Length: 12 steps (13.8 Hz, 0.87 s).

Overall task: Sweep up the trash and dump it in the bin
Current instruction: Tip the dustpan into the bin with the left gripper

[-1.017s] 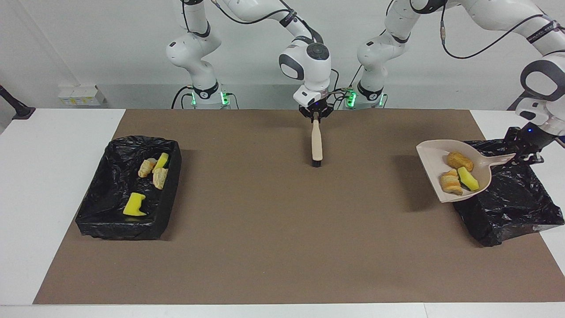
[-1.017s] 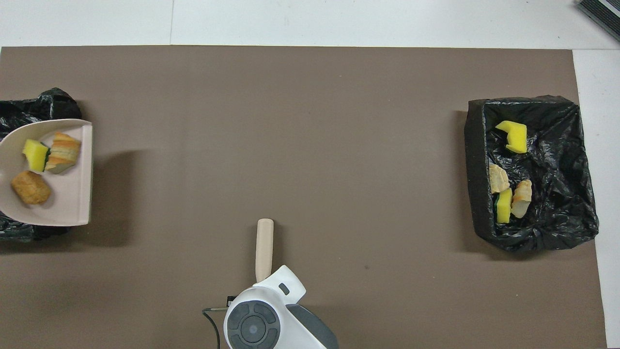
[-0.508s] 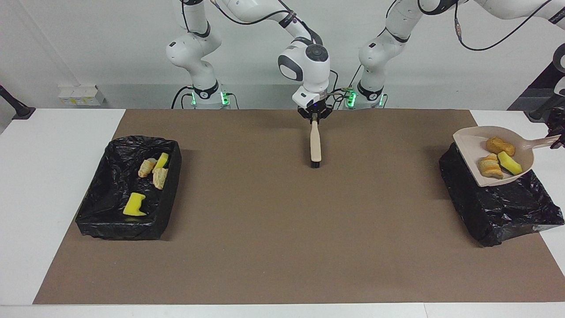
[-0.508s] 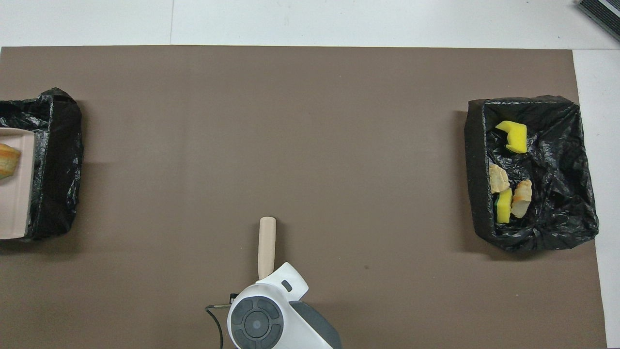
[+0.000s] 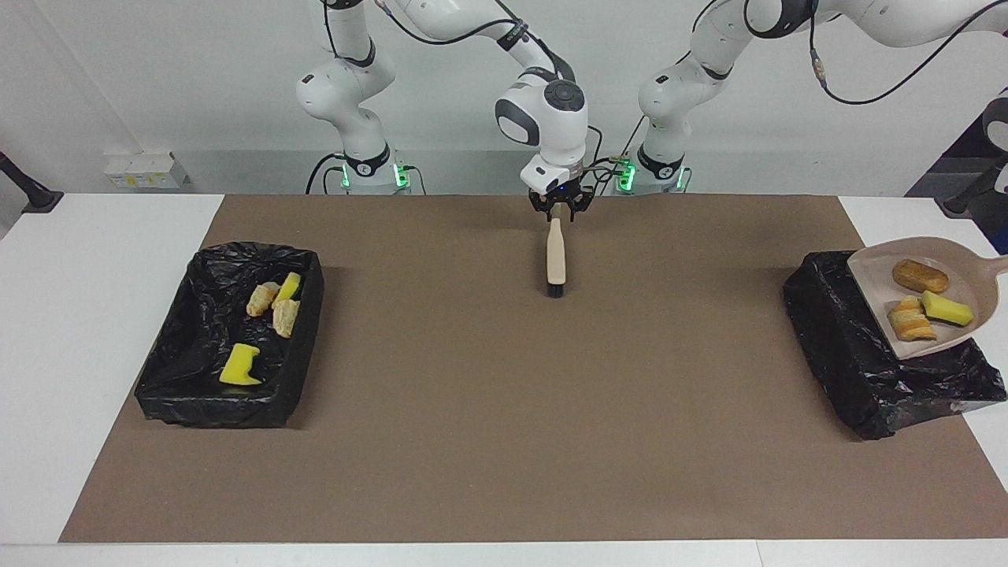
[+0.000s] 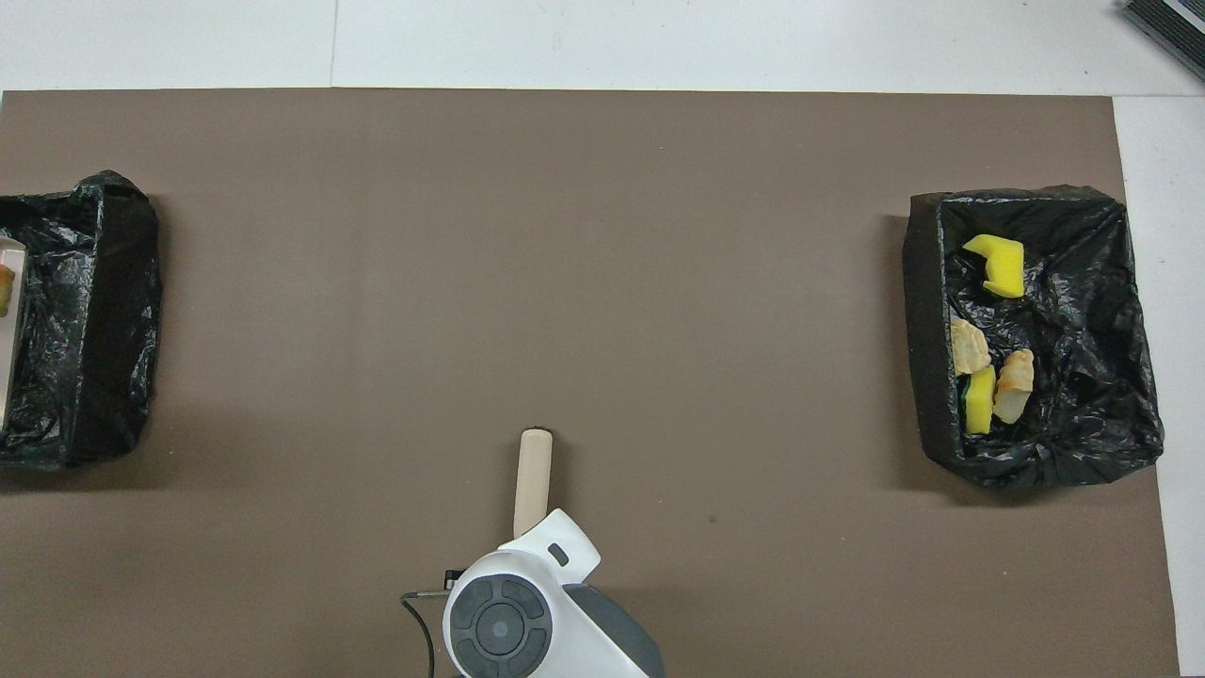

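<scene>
Facing view, right gripper [image 5: 560, 206]: points straight down at the brush [image 5: 556, 260] handle's top; jaws slightly spread, brush on the mat.
Facing view, left gripper: out of frame; closed per its state; dustpan [image 5: 921, 298] tilts over a black-lined bin [image 5: 843, 346].
Facing view, trash: three pieces [image 5: 929, 299] in the dustpan, four pieces [image 5: 264, 315] in the other bin [image 5: 169, 378].
Overhead view, right arm: wrist covers the gripper; brush extends forward.
Overhead view, dustpan: only an edge shows.

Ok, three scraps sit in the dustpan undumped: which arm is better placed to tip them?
Left: its dustpan, scraps aboard, hangs over the bin; the right gripper is mid-table at the brush.
</scene>
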Each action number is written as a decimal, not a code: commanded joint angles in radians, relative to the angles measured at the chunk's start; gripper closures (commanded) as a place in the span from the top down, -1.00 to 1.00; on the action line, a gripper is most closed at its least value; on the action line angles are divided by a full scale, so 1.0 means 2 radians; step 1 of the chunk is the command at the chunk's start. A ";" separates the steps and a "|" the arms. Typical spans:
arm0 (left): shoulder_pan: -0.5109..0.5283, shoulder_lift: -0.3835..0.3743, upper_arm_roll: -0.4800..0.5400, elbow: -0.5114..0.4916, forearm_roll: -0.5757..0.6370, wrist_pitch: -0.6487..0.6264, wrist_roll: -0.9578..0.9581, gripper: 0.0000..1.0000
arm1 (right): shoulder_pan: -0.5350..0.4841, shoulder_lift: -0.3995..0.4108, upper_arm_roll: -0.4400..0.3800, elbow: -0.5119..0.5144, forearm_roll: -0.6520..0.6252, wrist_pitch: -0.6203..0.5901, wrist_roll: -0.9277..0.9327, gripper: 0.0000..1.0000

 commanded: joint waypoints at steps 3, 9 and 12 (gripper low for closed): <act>-0.062 -0.008 0.005 -0.006 0.165 -0.050 -0.098 -1.00 | -0.012 -0.004 -0.001 0.010 0.000 0.000 -0.011 0.50; -0.077 -0.078 0.002 -0.038 0.214 -0.081 -0.140 -1.00 | -0.120 -0.095 -0.001 0.013 -0.008 -0.056 -0.057 1.00; -0.085 -0.081 0.000 -0.037 0.169 -0.084 -0.146 -1.00 | -0.179 -0.138 -0.003 0.032 -0.022 -0.118 -0.068 1.00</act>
